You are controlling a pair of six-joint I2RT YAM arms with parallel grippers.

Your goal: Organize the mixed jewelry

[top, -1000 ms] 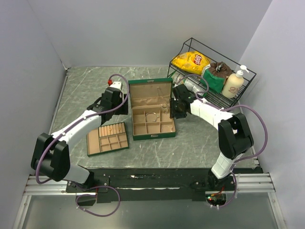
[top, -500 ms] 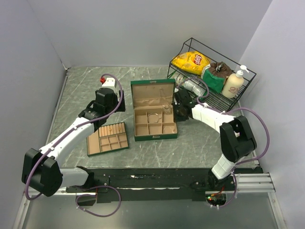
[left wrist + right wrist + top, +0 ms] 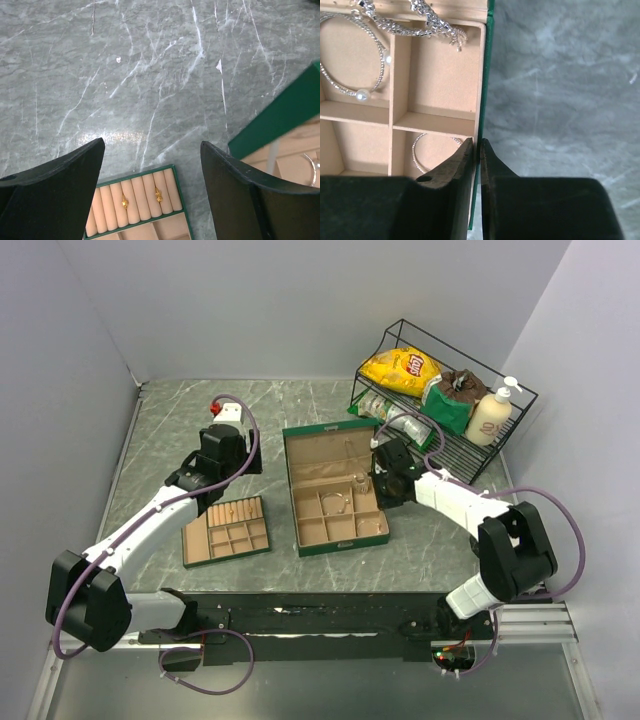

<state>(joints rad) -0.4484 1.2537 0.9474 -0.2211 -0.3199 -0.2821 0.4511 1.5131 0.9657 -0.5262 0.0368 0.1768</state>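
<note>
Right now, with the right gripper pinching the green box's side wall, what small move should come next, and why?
Probably open the right gripper and lift it off the green box. It is shut on that thin wall, not on jewelry, while the bangle and chain lie loose in the compartments just beside it.

Bright even light, soft shadows, pale glare on table (image 3: 107, 136), right end effector (image 3: 477, 146) slightly blurred.
</note>
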